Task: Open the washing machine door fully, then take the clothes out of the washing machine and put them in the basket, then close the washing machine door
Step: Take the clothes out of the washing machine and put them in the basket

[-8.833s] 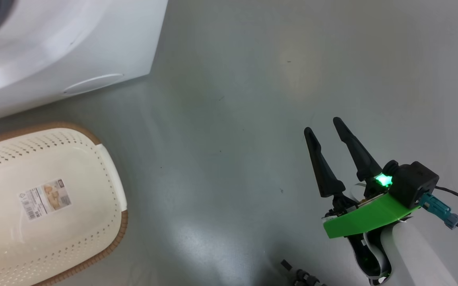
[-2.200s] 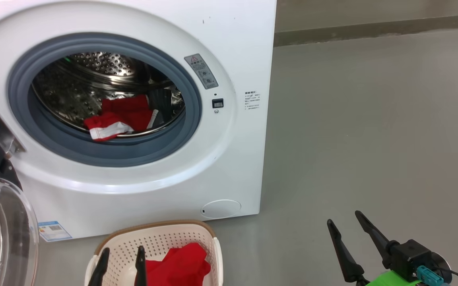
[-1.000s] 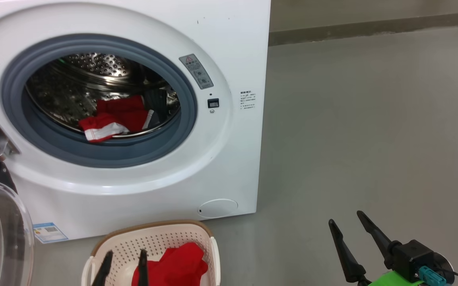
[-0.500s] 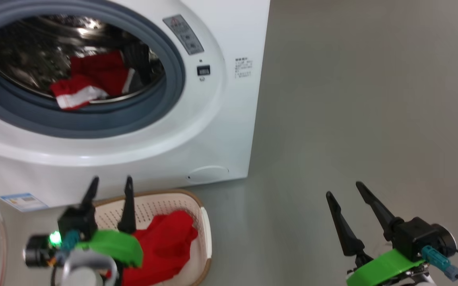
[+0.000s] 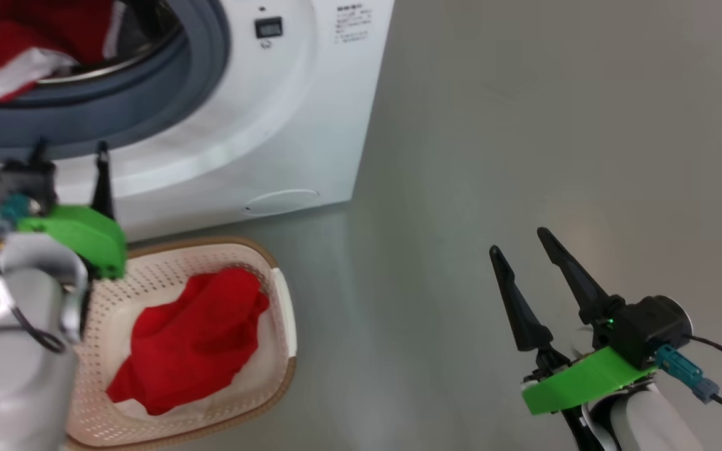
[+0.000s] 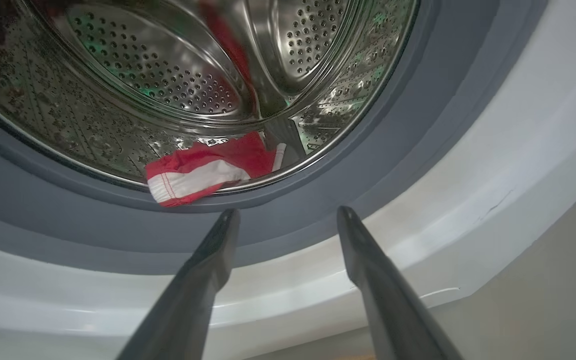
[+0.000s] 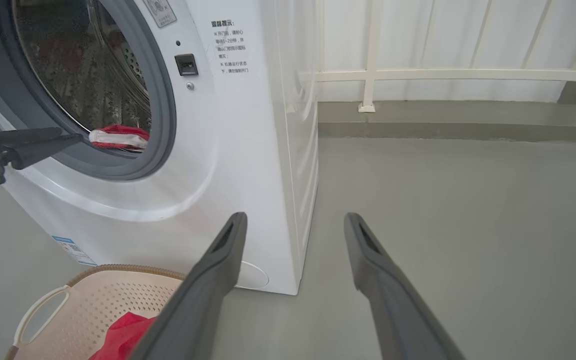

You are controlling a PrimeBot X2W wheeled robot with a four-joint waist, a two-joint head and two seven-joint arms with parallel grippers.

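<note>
Since the next grab turns on where the bright red, white-striped garment lies vs. the left gripper, that's the relation to read. In the left wrist view the cloth sits just above and slightly left of the fingertips. It lies at the bottom lip of the perforated steel drum, w/ its white-banded end drooping toward the grey-blue rubber gasket. Its long axis runs approx. left-right across the frame, i.e. crosswise to the fingers, which point up-frame into the opening. Those fingers stand wide apart w/ nothing btwn them, tips near the gasket and clear of the cloth.

In the head view the garment is in the upper left corner, inside the big white boxy washing machine. The left gripper is just below it at the left edge. The right gripper is at lower right over the grey floor, fingers also spread and empty, well apart from the machine. So the left arm is far nearer.

The cream-white perforated plastic basket sits at lower left, beside the left arm, w/ one red garment already in it. Prob. next move: reach fwd and a bit left, then pinch across the white band.
</note>
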